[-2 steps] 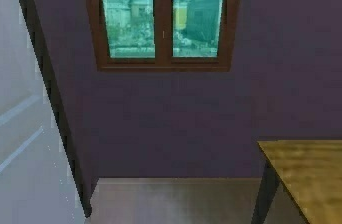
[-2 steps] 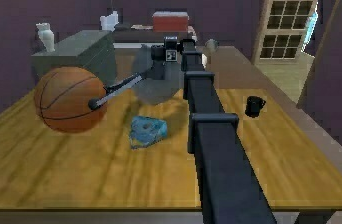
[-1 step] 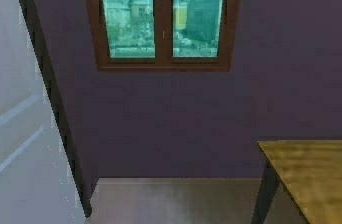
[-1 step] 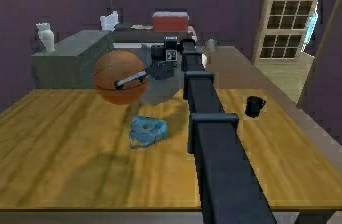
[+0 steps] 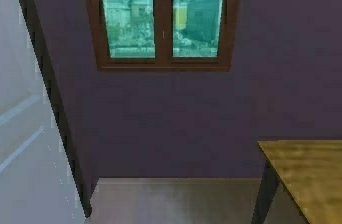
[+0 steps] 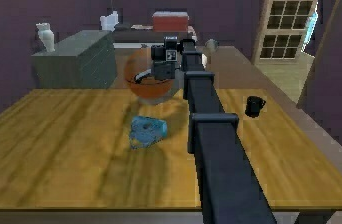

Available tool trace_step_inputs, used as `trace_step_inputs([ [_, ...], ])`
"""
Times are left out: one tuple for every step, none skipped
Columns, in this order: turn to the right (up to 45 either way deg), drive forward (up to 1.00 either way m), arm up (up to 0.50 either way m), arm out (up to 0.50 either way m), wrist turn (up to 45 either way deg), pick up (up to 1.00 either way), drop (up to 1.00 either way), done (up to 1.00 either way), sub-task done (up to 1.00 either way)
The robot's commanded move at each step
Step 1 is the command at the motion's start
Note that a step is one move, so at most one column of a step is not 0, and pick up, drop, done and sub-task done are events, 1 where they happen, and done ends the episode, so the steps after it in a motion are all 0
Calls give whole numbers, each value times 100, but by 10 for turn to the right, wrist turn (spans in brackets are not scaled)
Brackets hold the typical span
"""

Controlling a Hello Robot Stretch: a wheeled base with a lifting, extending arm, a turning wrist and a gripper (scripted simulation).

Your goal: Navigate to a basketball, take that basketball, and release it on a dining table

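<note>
An orange-brown basketball point(image 6: 144, 88) hangs at the far end of my gripper point(image 6: 159, 70), just above the wooden dining table point(image 6: 59, 140); the gripper holds it. The dark arm point(image 6: 214, 140) reaches out over the tabletop from the bottom edge. The ball's shadow falls on the wood below it, around a small blue thing point(image 6: 149, 131). A corner of the same wooden table point(image 5: 319, 175) shows at the forward view's lower right.
A black mug point(image 6: 254, 105) stands on the table right of the arm. Beyond the table are a grey cabinet point(image 6: 74, 58) with a white vase point(image 6: 45, 38), a red box point(image 6: 171, 20) and a paned door point(image 6: 284, 28). Ahead: purple wall, window point(image 5: 164, 30), white door point(image 5: 14, 120).
</note>
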Motion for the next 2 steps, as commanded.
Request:
trace_step_inputs([
  [0,0,-32,0,0,0,0,0,0],
  [0,0,0,0,0,0,100,0,0],
])
